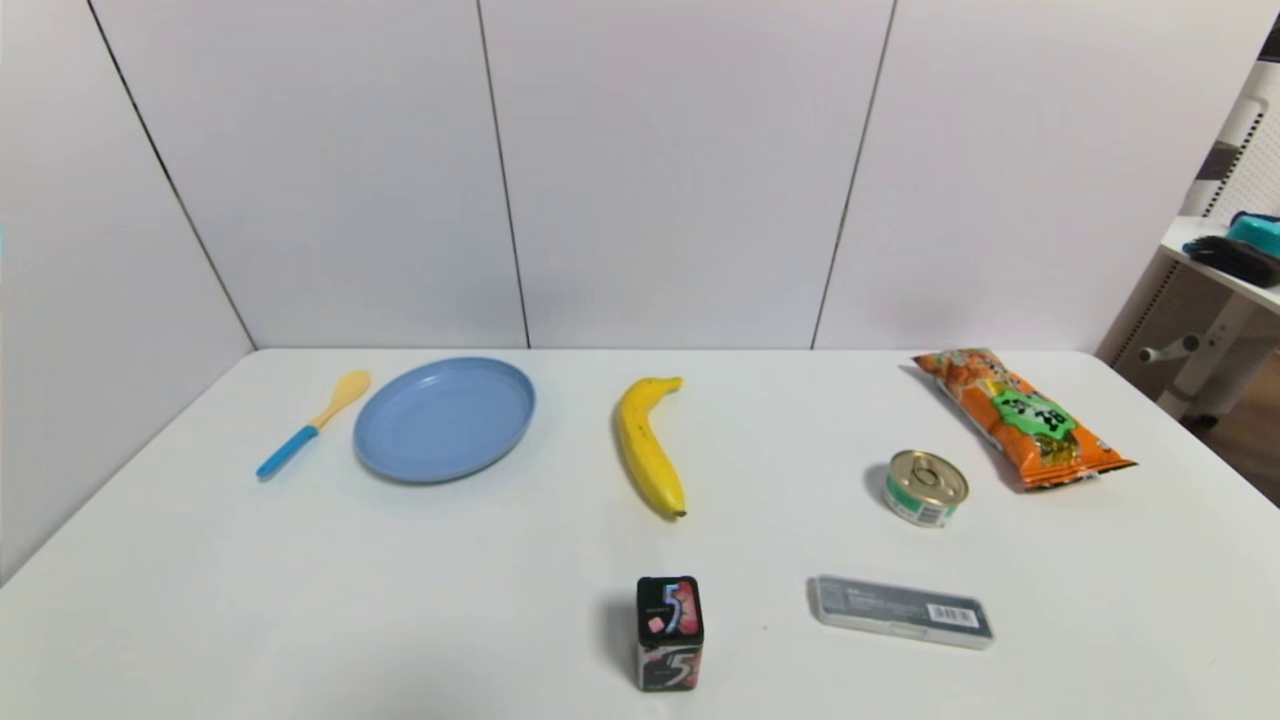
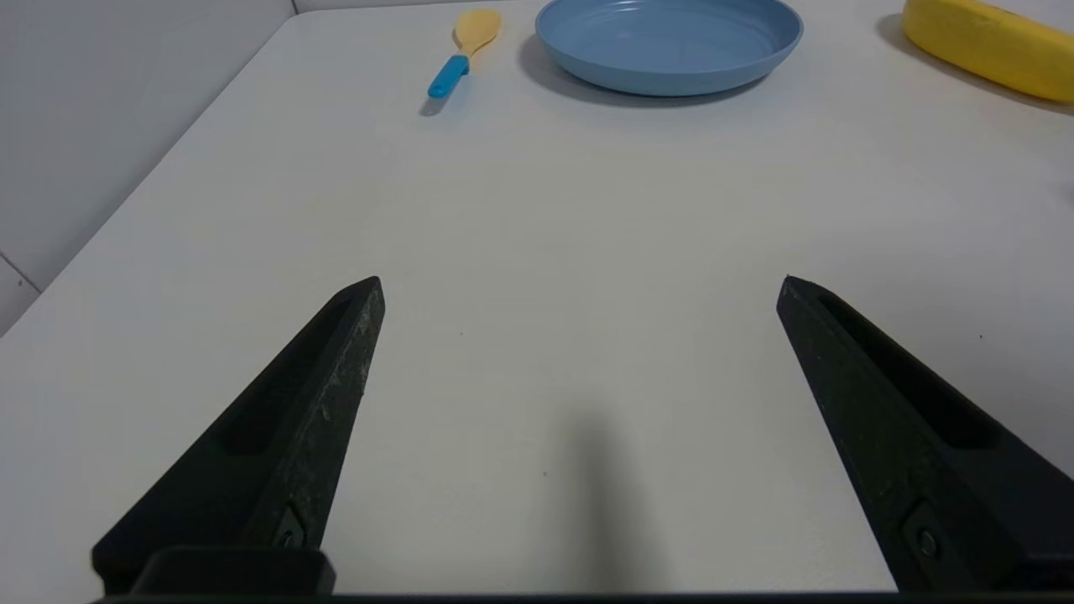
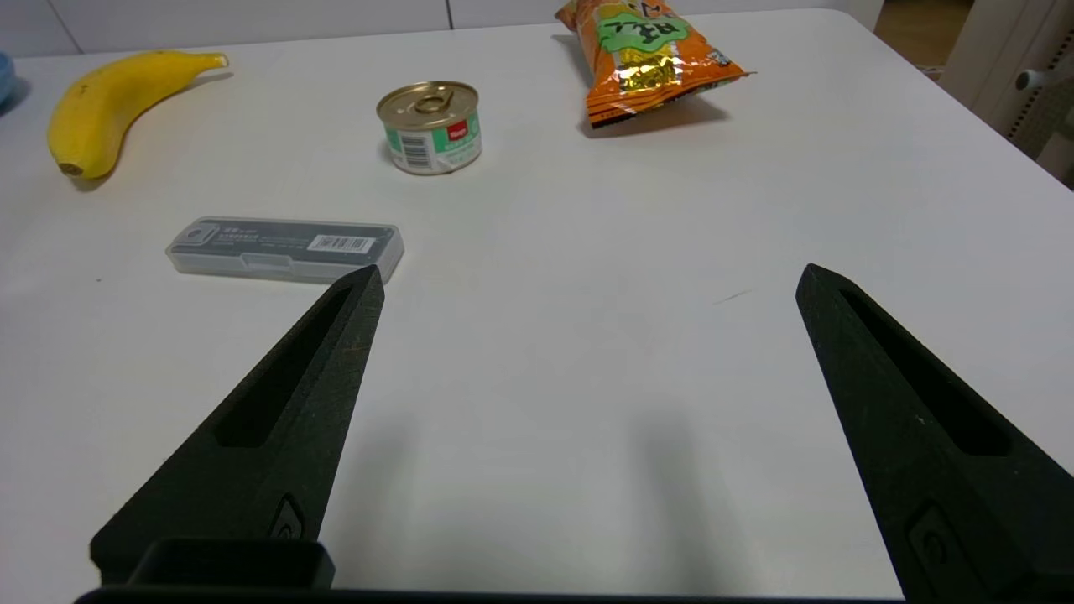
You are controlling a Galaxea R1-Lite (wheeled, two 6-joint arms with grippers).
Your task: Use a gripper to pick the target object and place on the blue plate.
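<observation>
The target object (image 1: 669,632), a small upright black box with a large "5" and pink-red graphics, stands near the table's front edge at the centre. The blue plate (image 1: 444,419) lies at the back left and holds nothing; the left wrist view shows the blue plate (image 2: 669,42) far ahead. My left gripper (image 2: 581,289) hovers open over bare table at the front left, with nothing between its black fingers. My right gripper (image 3: 589,278) is open too, over bare table at the front right. Neither arm shows in the head view, and neither wrist view shows the box.
A blue-handled yellow spoon (image 1: 312,424) lies left of the plate. A banana (image 1: 648,445) lies mid-table. A round metal can (image 1: 926,487), an orange snack bag (image 1: 1022,417) and a flat grey case (image 1: 900,610) with a barcode are on the right. A shelf (image 1: 1225,265) stands beyond the table's right edge.
</observation>
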